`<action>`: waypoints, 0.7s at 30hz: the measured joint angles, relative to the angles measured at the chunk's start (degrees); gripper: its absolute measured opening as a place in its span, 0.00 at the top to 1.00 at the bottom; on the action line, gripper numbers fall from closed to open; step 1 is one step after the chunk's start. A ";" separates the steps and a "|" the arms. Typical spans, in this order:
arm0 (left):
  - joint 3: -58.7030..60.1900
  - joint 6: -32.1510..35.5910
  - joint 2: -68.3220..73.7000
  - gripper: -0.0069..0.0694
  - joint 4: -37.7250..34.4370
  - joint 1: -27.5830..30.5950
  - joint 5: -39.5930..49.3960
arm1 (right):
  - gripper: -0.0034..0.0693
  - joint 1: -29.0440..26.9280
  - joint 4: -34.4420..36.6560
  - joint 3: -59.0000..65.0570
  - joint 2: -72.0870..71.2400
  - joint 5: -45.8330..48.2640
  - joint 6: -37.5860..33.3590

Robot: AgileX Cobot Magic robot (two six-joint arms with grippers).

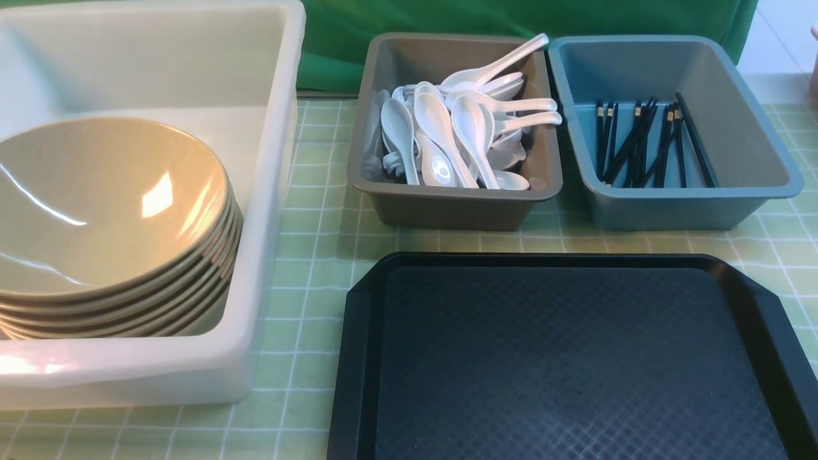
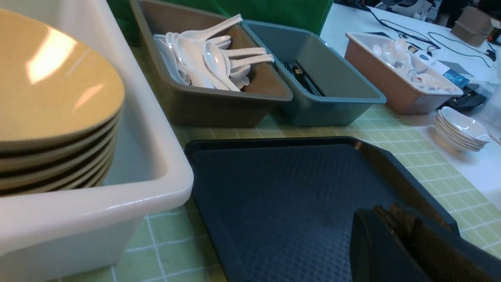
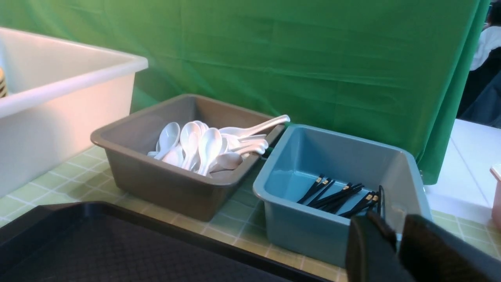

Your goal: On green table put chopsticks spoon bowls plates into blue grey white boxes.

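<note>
Tan bowls [image 1: 108,217] stacked in white box [image 1: 268,191], white spoons [image 1: 460,128] heaped in grey box [image 1: 447,207], black chopsticks [image 1: 645,144] in blue box [image 1: 754,160]

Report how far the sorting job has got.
Looks done: bowls stacked in the white box, spoons in the grey box, chopsticks in the blue box. Neither gripper visibly holds anything. The black tray looks bare, so seemingly nothing is left.

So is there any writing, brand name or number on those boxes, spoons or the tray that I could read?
None can be read.
White box, grey box, blue box, black tray: plain, no markings.
White spoons, chopsticks, stacked bowls: no print visible.
Small packets beyond the pink tub: possibly printed, too blurred to read.
</note>
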 joint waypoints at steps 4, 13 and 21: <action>0.35 -0.22 0.00 0.91 0.00 0.00 -0.22 | 0.77 0.00 0.00 0.00 0.00 0.00 0.00; 0.35 -0.22 0.00 0.91 0.00 0.00 -0.27 | 0.76 0.00 0.00 0.00 0.00 0.00 0.00; 7.72 0.54 0.00 0.91 16.10 0.00 -20.73 | 0.75 0.00 0.06 0.18 0.00 -0.05 0.00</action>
